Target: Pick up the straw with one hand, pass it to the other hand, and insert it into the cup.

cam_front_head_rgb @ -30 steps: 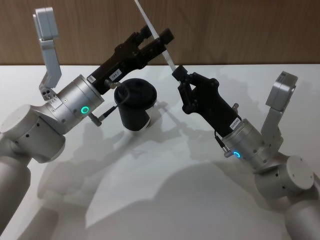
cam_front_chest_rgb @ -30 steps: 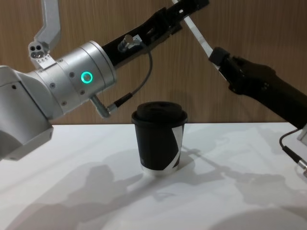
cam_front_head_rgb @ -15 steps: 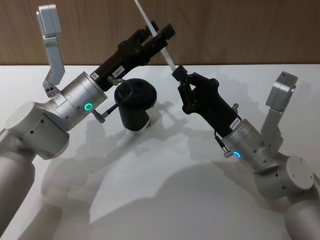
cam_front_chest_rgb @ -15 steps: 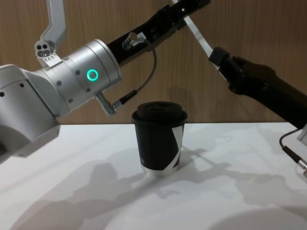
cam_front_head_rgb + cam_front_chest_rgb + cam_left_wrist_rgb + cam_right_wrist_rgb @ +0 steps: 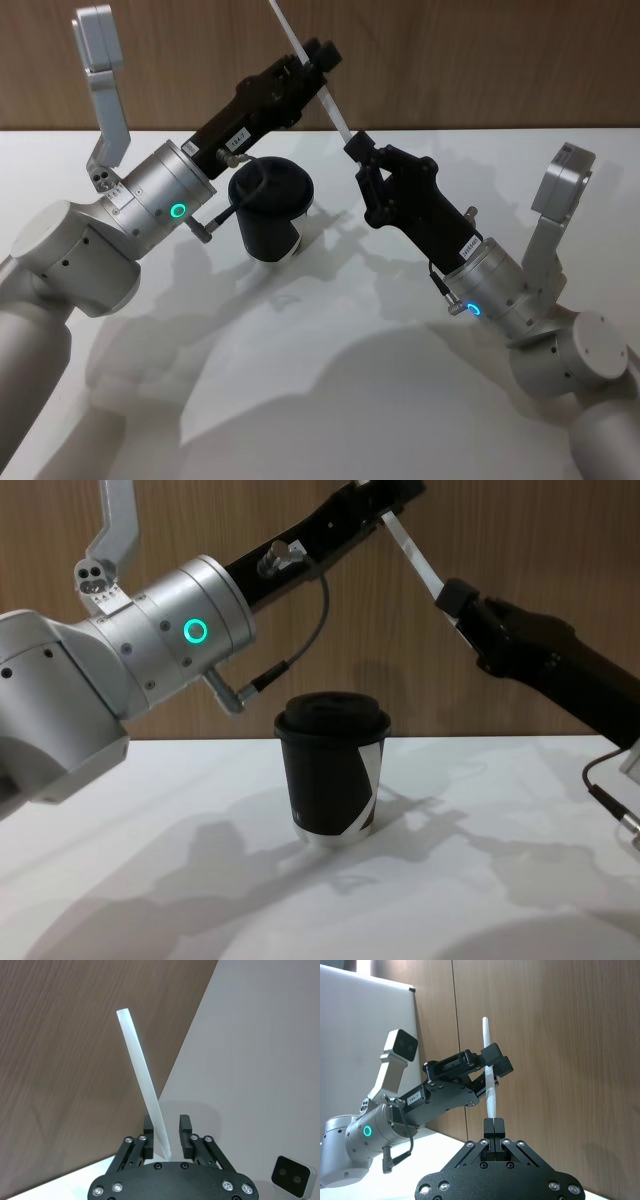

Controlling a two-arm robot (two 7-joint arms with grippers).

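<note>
Pinching the straw (image 5: 335, 112), the right end effector (image 5: 355, 146) holds it inside the spread left end effector (image 5: 314, 62).

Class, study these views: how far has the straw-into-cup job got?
Done: the straw is lifted, its lower end clamped in the right claw. In hand: the handover, as the left claw straddles the straw higher up, open and not gripping. Left: the left claw closing, the right claw letting go, then the straw going into the lidded cup.
</note>
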